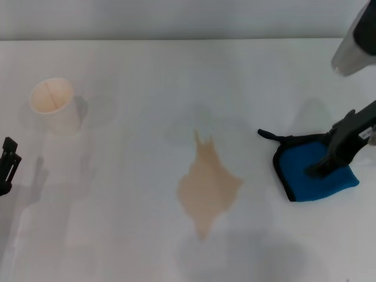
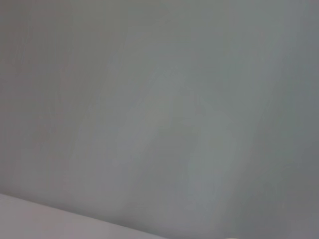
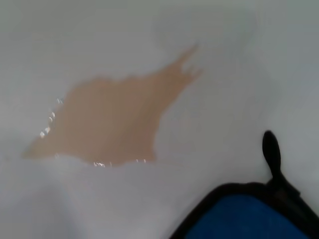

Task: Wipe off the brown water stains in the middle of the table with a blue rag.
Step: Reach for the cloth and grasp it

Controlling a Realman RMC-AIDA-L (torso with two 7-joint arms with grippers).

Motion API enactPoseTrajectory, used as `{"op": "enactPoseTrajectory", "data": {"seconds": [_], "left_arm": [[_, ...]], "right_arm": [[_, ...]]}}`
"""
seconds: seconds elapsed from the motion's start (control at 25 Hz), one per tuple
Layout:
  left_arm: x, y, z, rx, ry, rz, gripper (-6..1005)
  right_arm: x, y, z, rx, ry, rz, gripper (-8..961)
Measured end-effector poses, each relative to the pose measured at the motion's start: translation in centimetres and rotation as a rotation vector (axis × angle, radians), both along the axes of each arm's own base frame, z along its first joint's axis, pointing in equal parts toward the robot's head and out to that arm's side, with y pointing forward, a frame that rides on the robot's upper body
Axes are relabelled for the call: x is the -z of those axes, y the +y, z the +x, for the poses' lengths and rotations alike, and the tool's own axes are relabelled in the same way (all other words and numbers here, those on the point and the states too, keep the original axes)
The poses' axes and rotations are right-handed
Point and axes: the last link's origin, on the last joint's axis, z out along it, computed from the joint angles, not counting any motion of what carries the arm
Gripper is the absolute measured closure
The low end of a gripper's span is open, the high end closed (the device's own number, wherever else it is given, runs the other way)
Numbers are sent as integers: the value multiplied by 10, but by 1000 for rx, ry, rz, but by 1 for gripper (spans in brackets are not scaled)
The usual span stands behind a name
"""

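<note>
The brown water stain point(image 1: 208, 187) is a pale tan diamond-shaped patch in the middle of the white table point(image 1: 129, 235). It also shows in the right wrist view point(image 3: 112, 122). The blue rag point(image 1: 305, 176), with black edging and a black loop, lies flat on the table to the right of the stain. One corner of it shows in the right wrist view point(image 3: 249, 216). My right gripper point(image 1: 320, 169) reaches down from the right edge and hovers above the rag. My left gripper point(image 1: 7, 160) is parked at the table's left edge, far from both.
A white paper cup point(image 1: 54, 104) stands upright at the back left of the table. The left wrist view shows only a plain grey surface.
</note>
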Motion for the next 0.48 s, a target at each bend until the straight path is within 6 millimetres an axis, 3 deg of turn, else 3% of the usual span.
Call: {"op": "enactPoseTrajectory", "data": {"seconds": [0.48], "left_arm": [[6,3,7,31,-13,-26,165]], "right_arm": [[29,5,13,-74,-151,-31,112]]}}
